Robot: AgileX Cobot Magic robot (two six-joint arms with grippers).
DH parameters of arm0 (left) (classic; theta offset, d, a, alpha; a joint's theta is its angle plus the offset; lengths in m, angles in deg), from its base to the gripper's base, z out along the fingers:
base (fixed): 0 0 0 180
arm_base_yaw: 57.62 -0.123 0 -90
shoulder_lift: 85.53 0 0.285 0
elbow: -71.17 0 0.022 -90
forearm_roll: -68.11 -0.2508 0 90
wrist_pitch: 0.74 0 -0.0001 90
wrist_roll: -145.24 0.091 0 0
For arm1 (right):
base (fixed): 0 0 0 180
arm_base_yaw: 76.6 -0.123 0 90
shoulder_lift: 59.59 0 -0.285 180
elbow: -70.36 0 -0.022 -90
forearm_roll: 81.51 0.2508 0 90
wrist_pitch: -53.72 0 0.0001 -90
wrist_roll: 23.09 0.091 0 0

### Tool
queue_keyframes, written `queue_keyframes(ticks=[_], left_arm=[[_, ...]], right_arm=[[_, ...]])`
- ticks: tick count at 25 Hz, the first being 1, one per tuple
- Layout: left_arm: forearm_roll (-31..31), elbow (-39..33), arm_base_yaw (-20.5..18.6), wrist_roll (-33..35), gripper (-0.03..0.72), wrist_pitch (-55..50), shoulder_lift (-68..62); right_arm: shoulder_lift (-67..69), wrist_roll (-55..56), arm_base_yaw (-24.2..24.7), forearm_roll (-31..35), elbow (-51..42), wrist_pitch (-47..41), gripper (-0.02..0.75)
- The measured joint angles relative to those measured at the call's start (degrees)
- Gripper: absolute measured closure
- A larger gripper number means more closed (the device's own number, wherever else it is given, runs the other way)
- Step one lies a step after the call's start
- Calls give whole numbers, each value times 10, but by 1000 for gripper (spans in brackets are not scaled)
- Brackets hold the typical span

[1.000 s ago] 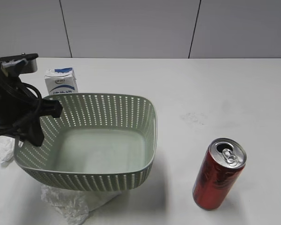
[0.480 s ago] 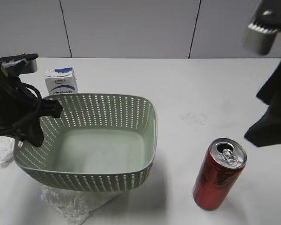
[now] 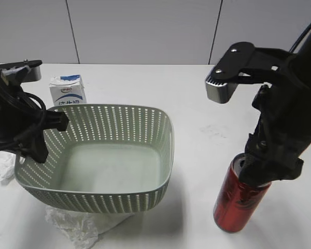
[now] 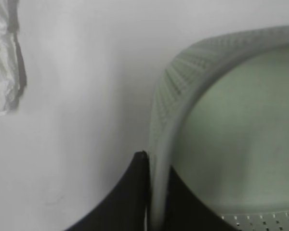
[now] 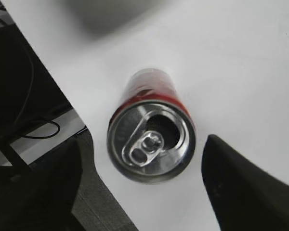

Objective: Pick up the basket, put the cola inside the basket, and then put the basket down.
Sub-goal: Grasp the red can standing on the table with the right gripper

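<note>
The pale green basket (image 3: 109, 155) hangs tilted above the table, its left rim pinched by my left gripper (image 3: 33, 150). In the left wrist view the gripper (image 4: 156, 168) is shut on the basket's rim (image 4: 183, 96). The red cola can (image 3: 241, 199) stands upright at the front right. My right gripper (image 3: 267, 174) hangs just over its top and hides most of the lid. In the right wrist view the can's silver top (image 5: 151, 142) lies between the open fingers of the right gripper (image 5: 144, 183), which do not touch it.
A white-and-blue milk carton (image 3: 67, 91) stands behind the basket at the left. Crumpled white plastic (image 3: 75, 225) lies under the basket's front, and more (image 3: 5, 168) at the far left, also in the left wrist view (image 4: 7, 57). The table's edge (image 5: 82, 144) runs beside the can.
My right arm has come in from the upper right and dropped over the cola can. The left arm and the basket have not moved.
</note>
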Motion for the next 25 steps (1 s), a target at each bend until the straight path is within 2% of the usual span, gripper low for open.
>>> queue_keyframes(ticks=[8,25], left_arm=[[1,0,0,0,692,-1,0],[15,0,0,0,692,-1,0]], right_arm=[[37,45,12,-2,0,29,150],[75,73,13,2,-26,21,150]])
